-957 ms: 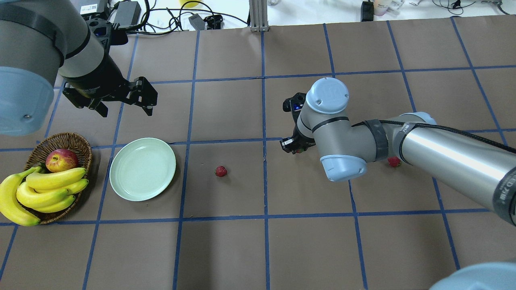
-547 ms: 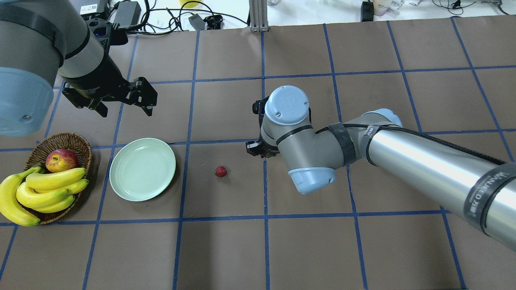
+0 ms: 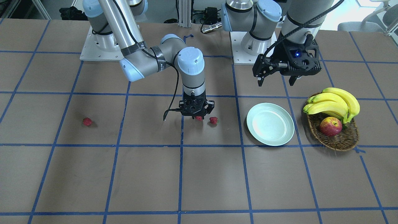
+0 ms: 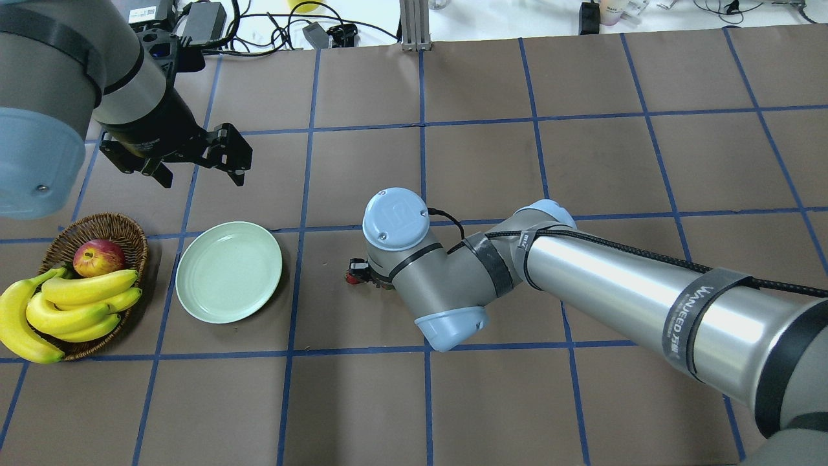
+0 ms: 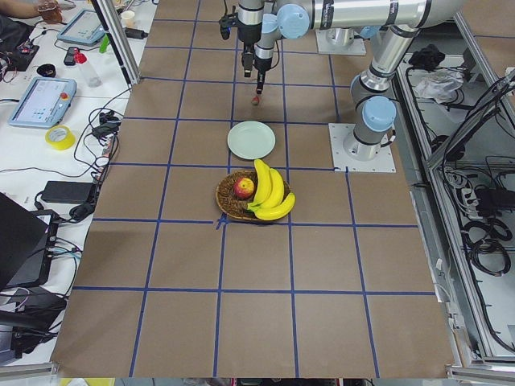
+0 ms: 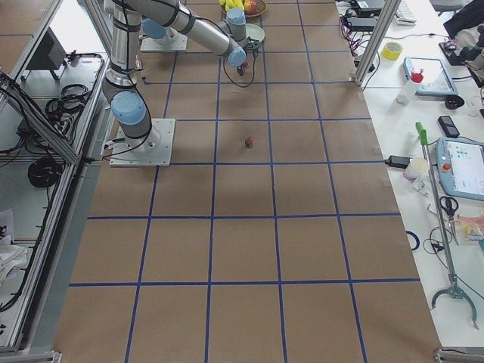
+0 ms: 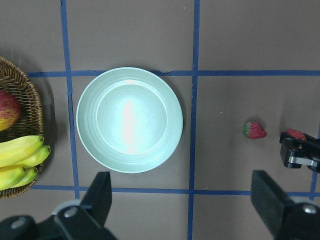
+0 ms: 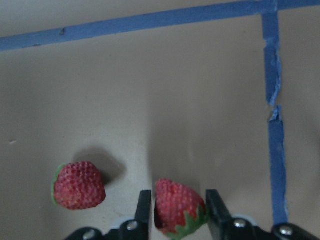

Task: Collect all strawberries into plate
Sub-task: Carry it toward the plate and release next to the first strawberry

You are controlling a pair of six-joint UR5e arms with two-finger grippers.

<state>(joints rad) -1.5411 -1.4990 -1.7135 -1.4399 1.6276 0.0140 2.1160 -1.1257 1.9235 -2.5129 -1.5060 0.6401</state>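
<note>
Between the right gripper's fingers: one strawberry [image 8: 177, 205], red with its green cap at the lower edge of the wrist view, gripped on both sides.
Right gripper [image 3: 197, 117]: pointing straight down, low over the brown table [image 3: 199, 180], closed on that berry; whether the berry touches the paper cannot be told.
Second strawberry [image 3: 213, 120]: on the table just beside the right gripper, on its plate side, apart from the fingers and from the held berry.
Third strawberry [image 3: 87, 121]: alone on the table, well apart from the right gripper, on the side away from the plate.
Plate [image 3: 270, 125]: pale green, flat on the table with nothing in it, beyond the second strawberry from the right gripper, and apart from both.
Left gripper [image 4: 200, 176]: hanging above the table with its fingers spread wide and nothing between them.
Plate from the left gripper: below it and ahead in its wrist view, closer to one finger than the other.
Basket [image 3: 342, 145]: brown wicker, on the far side of the plate from the right gripper, near the plate without touching it.
Bananas [image 3: 334, 101]: a yellow bunch lying across the basket's rim.
Apple [image 3: 331, 126]: red, inside the basket beside the bananas.
</note>
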